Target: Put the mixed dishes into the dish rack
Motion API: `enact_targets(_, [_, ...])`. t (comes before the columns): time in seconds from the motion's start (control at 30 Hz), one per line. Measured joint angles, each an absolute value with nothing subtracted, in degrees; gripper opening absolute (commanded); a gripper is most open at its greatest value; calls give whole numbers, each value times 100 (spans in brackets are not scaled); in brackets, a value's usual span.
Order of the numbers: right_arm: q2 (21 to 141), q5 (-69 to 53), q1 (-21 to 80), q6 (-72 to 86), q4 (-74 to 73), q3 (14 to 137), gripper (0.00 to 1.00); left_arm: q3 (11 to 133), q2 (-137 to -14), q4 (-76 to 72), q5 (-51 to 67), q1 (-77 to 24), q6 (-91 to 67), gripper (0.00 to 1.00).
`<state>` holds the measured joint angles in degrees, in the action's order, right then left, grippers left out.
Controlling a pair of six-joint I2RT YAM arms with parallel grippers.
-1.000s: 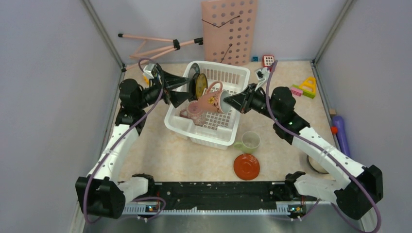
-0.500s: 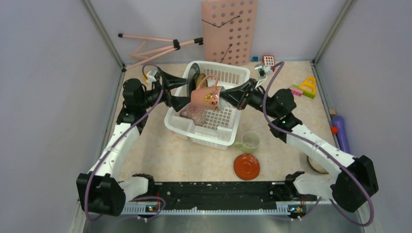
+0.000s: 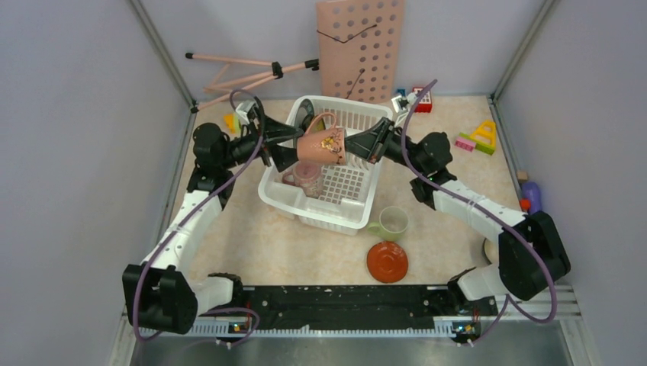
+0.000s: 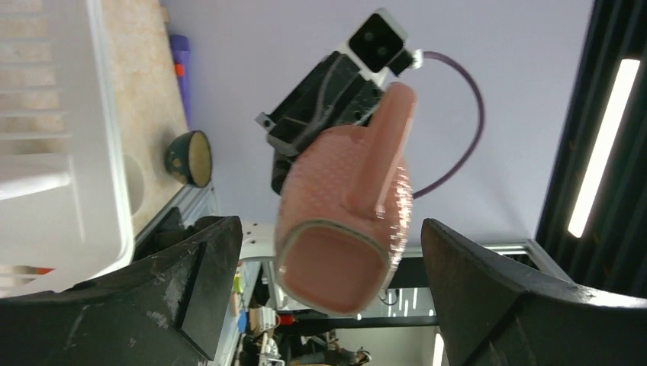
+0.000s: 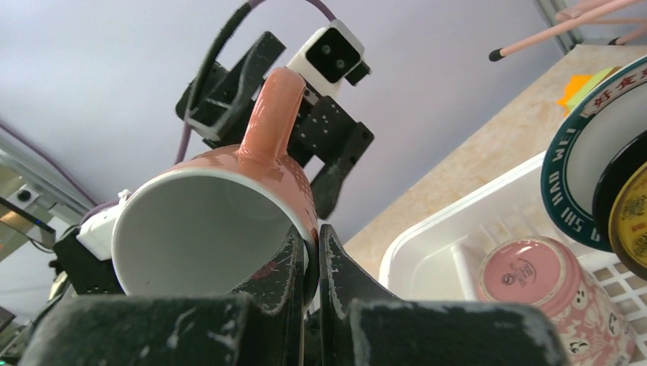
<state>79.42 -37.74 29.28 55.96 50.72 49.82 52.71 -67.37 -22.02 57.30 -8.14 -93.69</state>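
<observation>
Robot lab cell w/ grey walls [image 3: 69,114], metal base rail [image 3: 343,329]

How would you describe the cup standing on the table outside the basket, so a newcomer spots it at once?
Find the big white dish rack in the middle of the table. Just off its near right corner a pale-green mug stands upright, with an orange saucer lying beside it. It alone is green: the mug in the rack and the held mug are pink.

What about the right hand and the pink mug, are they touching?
Touching. The right wrist view shows the right hand pinching the rim of the pink mug between its closed fingers.
</observation>
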Motion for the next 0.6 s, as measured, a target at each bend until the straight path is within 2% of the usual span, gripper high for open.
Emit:
enact_targets(0.2, [8040, -3938, 2908, 5789, 5159, 4998, 0, 5325, -6825, -1505, 5872, -875, -8523, 91])
enact_targets(0.43, [8219, -4066, 2906, 5924, 5238, 4998, 0, 5328, -6934, -1734, 5961, -1105, -8425, 93])
enact_targets(0.6, [8252, -4058, 2908, 5929, 5380, 4998, 0, 5325, -7006, -2058, 6069, -1227, -8547, 90])
